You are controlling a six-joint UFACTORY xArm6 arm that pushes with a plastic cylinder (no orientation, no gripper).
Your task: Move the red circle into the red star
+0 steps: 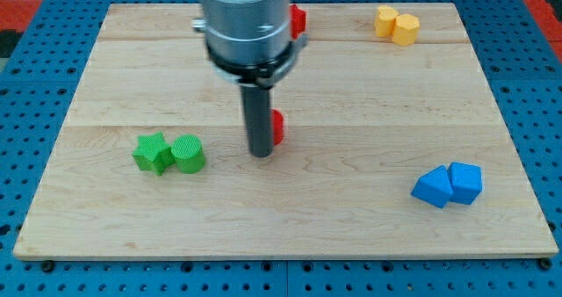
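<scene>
My tip [262,154] rests on the wooden board near its middle. A red block [277,127] sits right behind the rod on its right side, mostly hidden, so I cannot make out its shape. Another red block [299,19] shows near the view's top, partly hidden by the arm's grey body [246,20]; its shape is also unclear. The two red blocks are well apart, one near the board's top edge and one near the centre.
A green star [153,152] touches a green cylinder [188,153] left of my tip. Two yellow blocks [395,24] sit together at the top right. Two blue blocks [449,184] sit together at the lower right. The board [369,227] lies on a blue pegboard.
</scene>
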